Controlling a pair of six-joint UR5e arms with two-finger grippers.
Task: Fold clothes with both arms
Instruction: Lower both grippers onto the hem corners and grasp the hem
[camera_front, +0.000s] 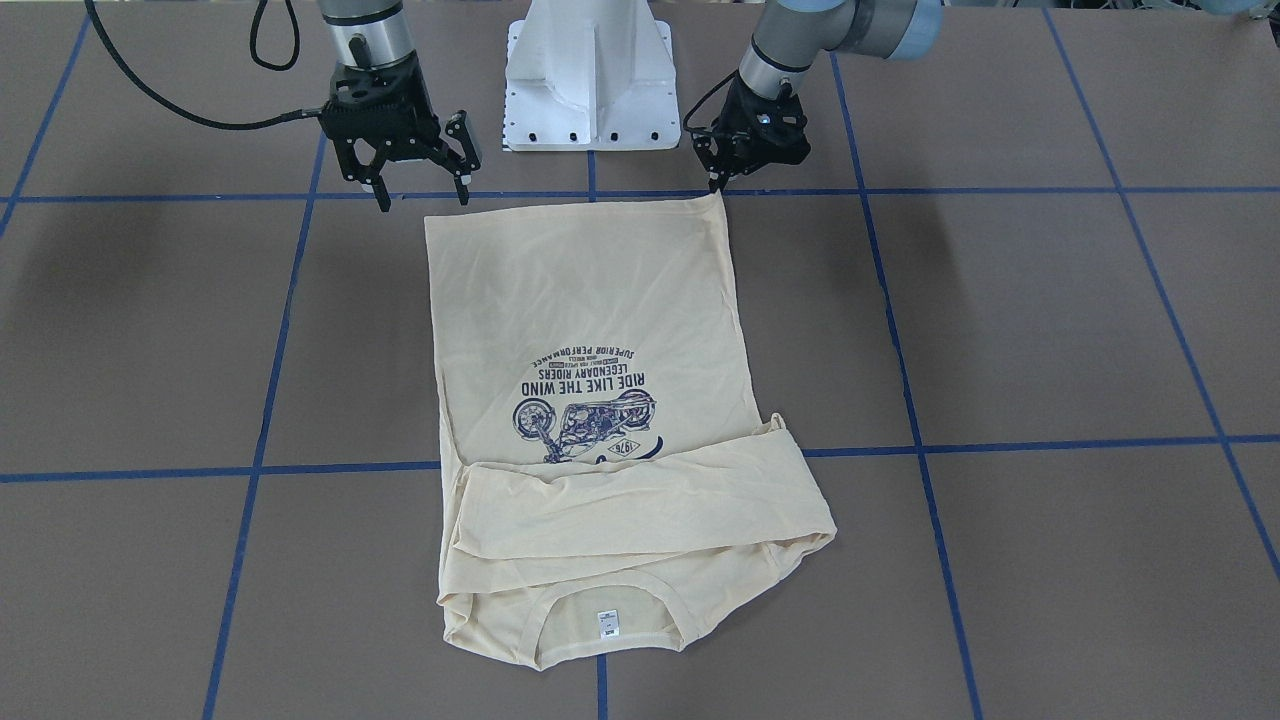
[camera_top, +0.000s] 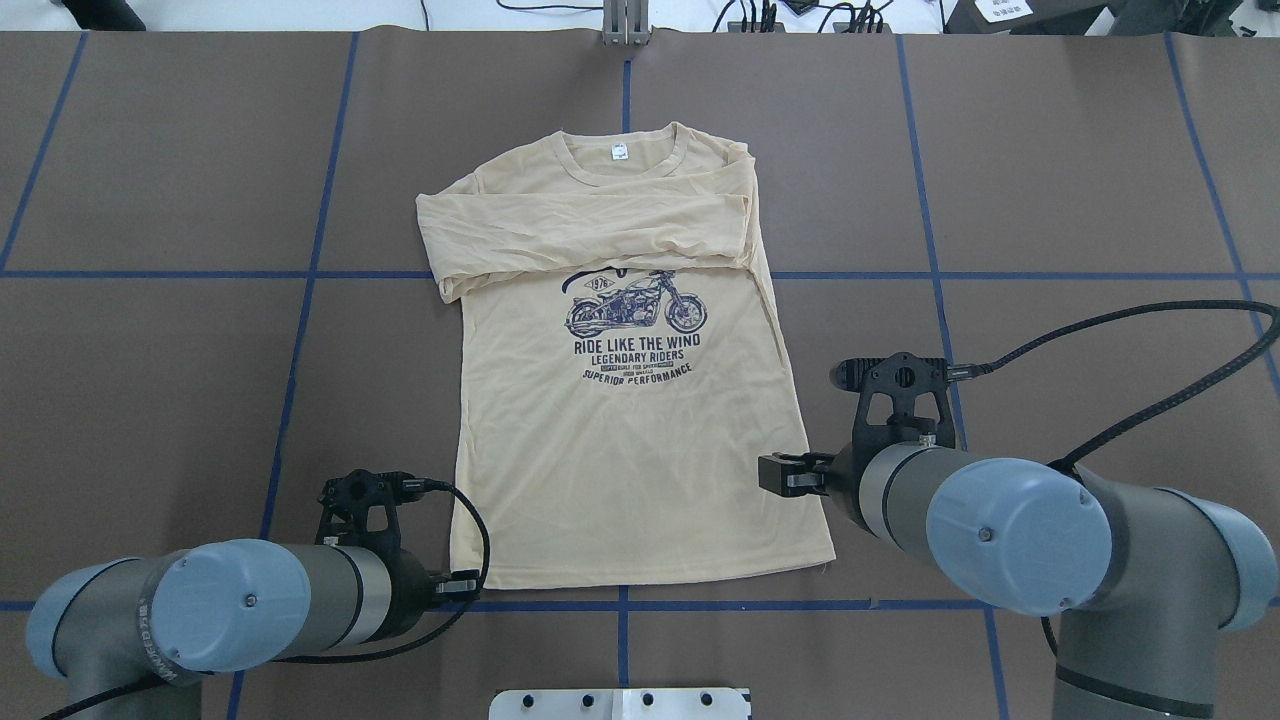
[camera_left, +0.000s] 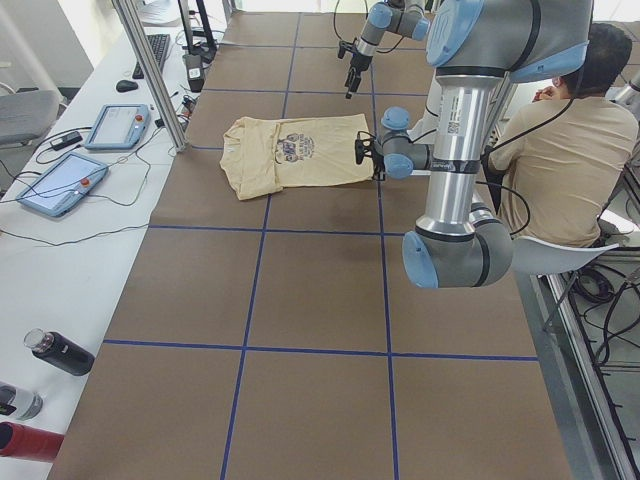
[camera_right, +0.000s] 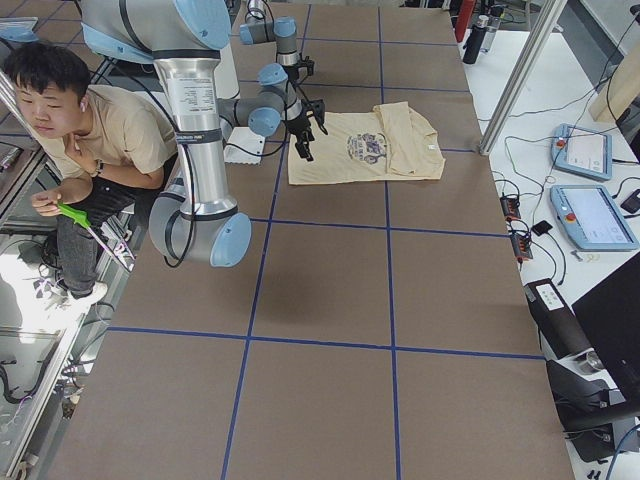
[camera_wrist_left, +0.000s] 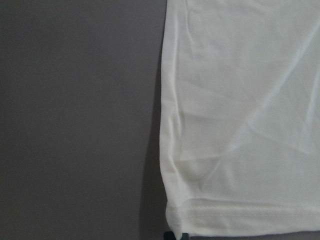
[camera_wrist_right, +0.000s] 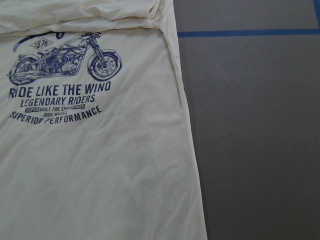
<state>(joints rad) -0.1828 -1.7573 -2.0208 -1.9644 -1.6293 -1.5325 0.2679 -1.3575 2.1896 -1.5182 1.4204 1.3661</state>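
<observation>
Noted pale cream-yellow long-sleeved T-shirt (camera_front: 580, 300) flat on brown table (camera_front: 1000, 330). Found right black two-finger gripper (camera_front: 423, 195) spread wide, empty, by one hem corner; left black gripper (camera_front: 720, 178) shut, pinching other. Pinch the free corner level, lift together.

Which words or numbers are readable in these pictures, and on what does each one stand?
"1976": badge on the T-shirt front.
"RIDE LIKE THE WIND": T-shirt, below the motorcycle print.
"LEGENDARY RIDERS": next line down.
"SUPERIOR PERFORMANCE": lowest, curved line.
Two small lines between them: "SUPER BUILT FOR SPEED POWER" and "IRON WHEELS".
Neck label: too small to read.
</observation>
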